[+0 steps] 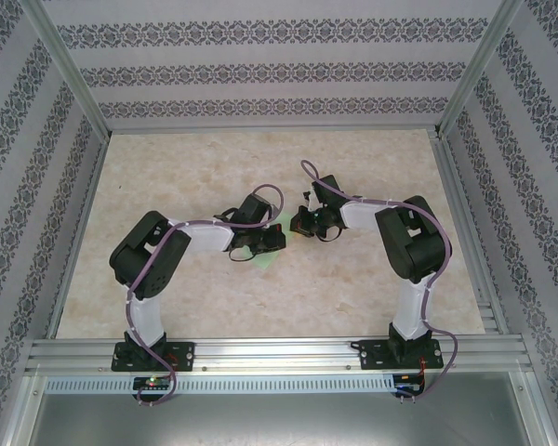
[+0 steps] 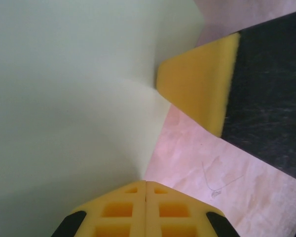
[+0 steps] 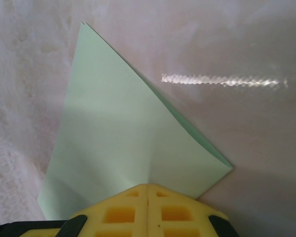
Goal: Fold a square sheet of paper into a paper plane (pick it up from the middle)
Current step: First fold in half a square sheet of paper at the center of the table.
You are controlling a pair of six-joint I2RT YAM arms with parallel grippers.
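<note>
The pale green sheet of paper (image 3: 123, 128) lies at the middle of the table (image 1: 372, 288), between the two arms. It is already doubled into a triangle. In the right wrist view its point reaches toward 11 o'clock and its layered edge runs down to 4 o'clock.

The right fingers (image 3: 121, 215) are clenched on the sheet's near edge at 6 o'clock, with paper coming straight out of the seam between the pads. In the left wrist view the sheet fills the 9 o'clock side. The left fingers (image 2: 121, 212) are also clenched at 6 o'clock, apparently nipping the paper's edge. A yellow pad (image 2: 197, 94) of the other arm stands at 2 o'clock, against the sheet's border.

The step in hand looks like setting a crease with both grips. To do it well, both pinches should be firm and the right arm should hold the sheet still while the left moves along the fold, because uneven pull would buckle or tear such thin paper. The layered edges should line up before the fold is pressed flat on the table, and only then should either grip let go.
</note>
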